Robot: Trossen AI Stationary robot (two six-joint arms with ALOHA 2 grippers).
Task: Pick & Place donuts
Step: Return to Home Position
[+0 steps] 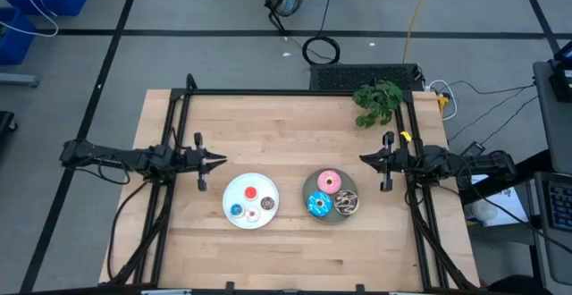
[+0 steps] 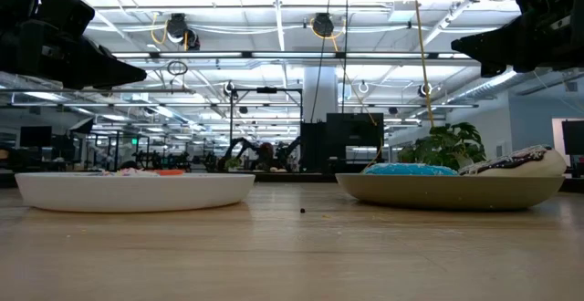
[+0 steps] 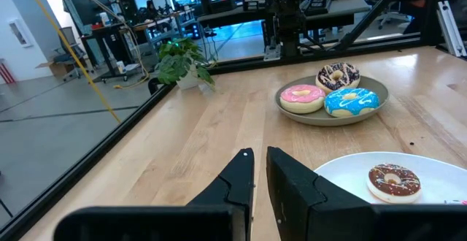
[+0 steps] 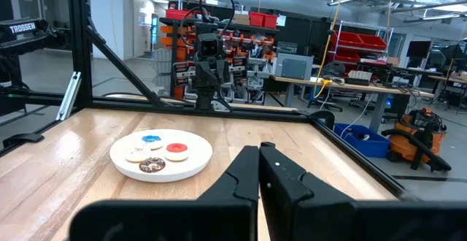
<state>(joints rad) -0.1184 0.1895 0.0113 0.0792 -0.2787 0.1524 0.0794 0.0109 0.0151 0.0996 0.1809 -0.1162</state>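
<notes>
A: Your left gripper (image 1: 221,160) hangs well above the worktop (image 1: 268,116), its fingers slightly apart with nothing between them. Your right gripper (image 1: 363,159) points back at it from the opposite side, closed up and just as empty.

B: You'll find the white plate (image 1: 232,192) near the left gripper, ahead of its tips, lower down and a little off to one side. Four tiny rings lie on it: the red-orange donut (image 1: 251,191), the small blue donut (image 1: 236,210), the whitish donut (image 1: 253,214) and the small brown donut (image 1: 267,204).

A: Your grey plate (image 1: 307,188) sits the same way ahead of the right gripper, off to one side. It carries the pink donut (image 1: 329,182), the blue-sprinkled donut (image 1: 319,205) and the dark brown-sprinkled donut (image 1: 346,203), crowded close together.

B: Neither of your grippers touches a plate. The two plates lie between the grippers, near each other but apart. A leafy plant (image 1: 379,101) stands off to the right gripper's other side, away from the plates.
</notes>
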